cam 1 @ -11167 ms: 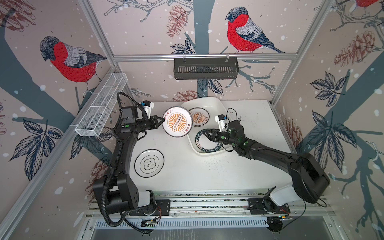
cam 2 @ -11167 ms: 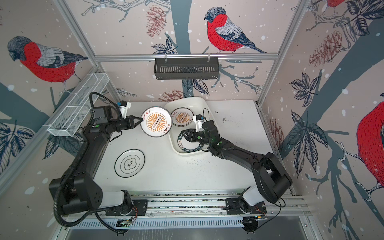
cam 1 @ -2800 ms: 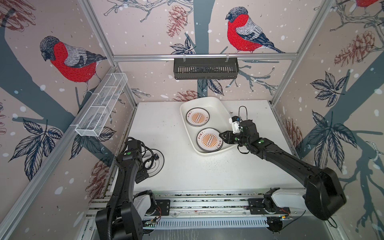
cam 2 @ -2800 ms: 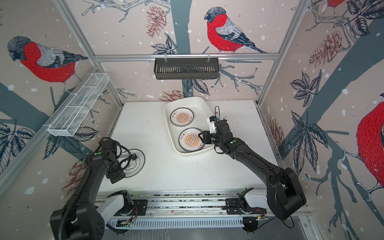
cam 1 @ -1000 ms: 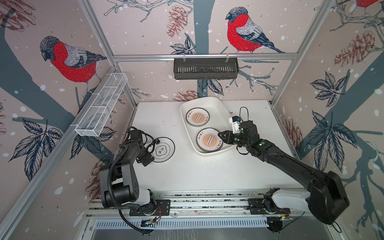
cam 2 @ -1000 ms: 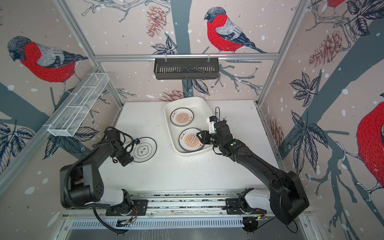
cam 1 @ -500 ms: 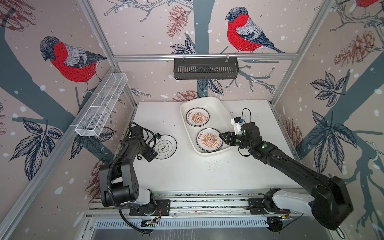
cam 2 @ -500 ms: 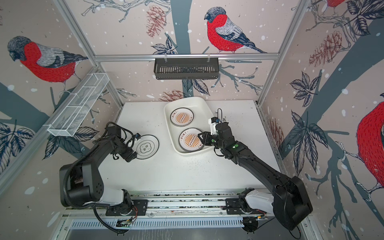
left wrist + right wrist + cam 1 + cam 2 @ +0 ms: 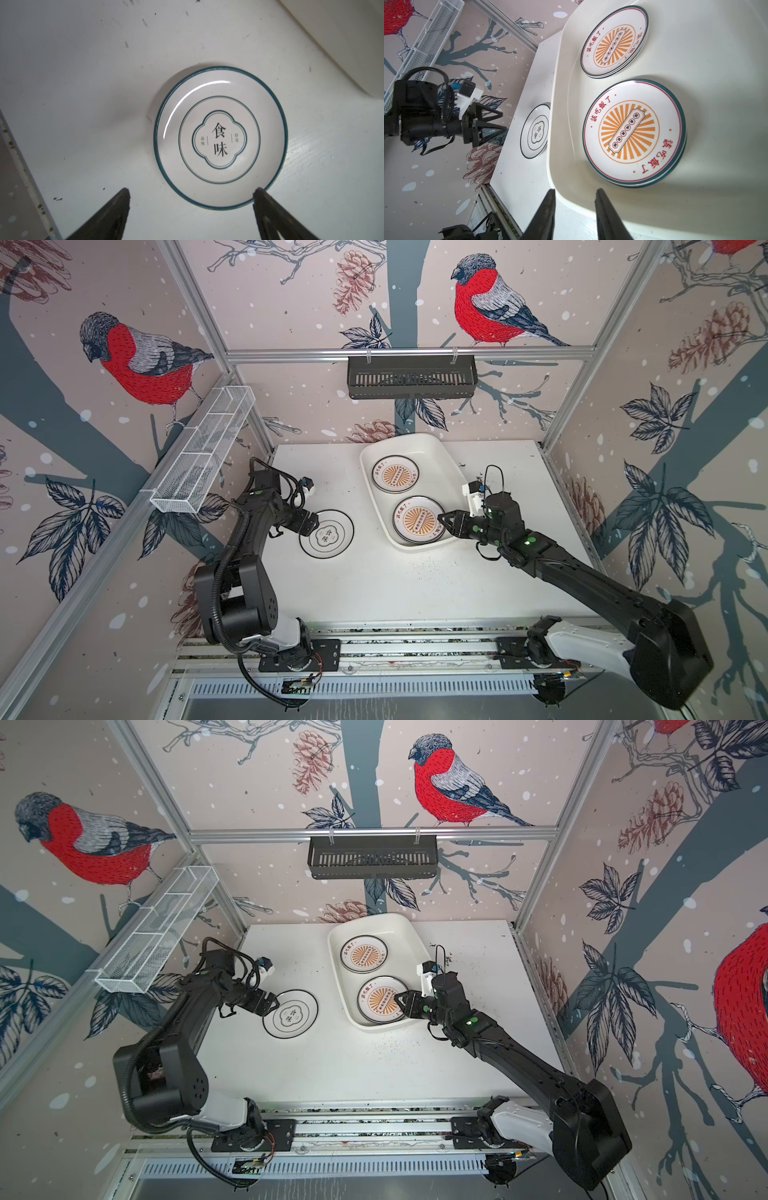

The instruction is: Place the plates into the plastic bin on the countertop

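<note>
A white plate with a thin dark rim and a central emblem (image 9: 326, 534) (image 9: 290, 1014) (image 9: 220, 138) (image 9: 534, 131) lies flat on the countertop (image 9: 395, 580), left of the plastic bin (image 9: 449, 464) (image 9: 415, 944) (image 9: 716, 104). My left gripper (image 9: 315, 523) (image 9: 275, 1005) (image 9: 191, 190) is open at the plate's left edge, holding nothing. Two stacks of orange-sunburst plates lie in the bin, one far (image 9: 395, 475) (image 9: 614, 41) and one near (image 9: 417, 519) (image 9: 633, 133). My right gripper (image 9: 441, 517) (image 9: 397, 997) (image 9: 575, 192) is open, with both fingers above the bin's near right part.
A black slotted rack (image 9: 411, 381) hangs on the back rail. A white wire basket (image 9: 203, 448) is fixed along the left wall. Aluminium rails edge the countertop, and dark specks (image 9: 432, 568) lie in front of the bin.
The rimmed plate has slid towards the bin since about three seconds ago and now lies still. My left gripper has moved and turned a lot, to the plate's left edge. The right arm has moved a short way.
</note>
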Controlling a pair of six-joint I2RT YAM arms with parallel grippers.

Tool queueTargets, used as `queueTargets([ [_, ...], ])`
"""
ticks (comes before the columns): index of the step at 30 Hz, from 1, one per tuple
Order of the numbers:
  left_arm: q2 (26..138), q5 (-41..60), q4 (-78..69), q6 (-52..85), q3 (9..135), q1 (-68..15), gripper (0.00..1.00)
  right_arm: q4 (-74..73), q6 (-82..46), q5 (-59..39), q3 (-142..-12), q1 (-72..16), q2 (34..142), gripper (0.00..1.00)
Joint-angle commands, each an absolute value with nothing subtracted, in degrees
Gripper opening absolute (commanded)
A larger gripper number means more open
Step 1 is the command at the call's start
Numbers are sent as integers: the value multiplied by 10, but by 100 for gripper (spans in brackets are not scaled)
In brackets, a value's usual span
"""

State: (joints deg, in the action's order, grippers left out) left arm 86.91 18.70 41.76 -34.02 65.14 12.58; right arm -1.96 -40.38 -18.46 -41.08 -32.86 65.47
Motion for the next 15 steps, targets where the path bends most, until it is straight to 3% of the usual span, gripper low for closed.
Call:
queueTargets([
  [1,898,226,432,-277,670,131,91,-62,-414,-194,-404,-335,644,34],
  [15,995,270,419,-238,695,177,76,-112,-423,-228,-364,-352,606,35],
])
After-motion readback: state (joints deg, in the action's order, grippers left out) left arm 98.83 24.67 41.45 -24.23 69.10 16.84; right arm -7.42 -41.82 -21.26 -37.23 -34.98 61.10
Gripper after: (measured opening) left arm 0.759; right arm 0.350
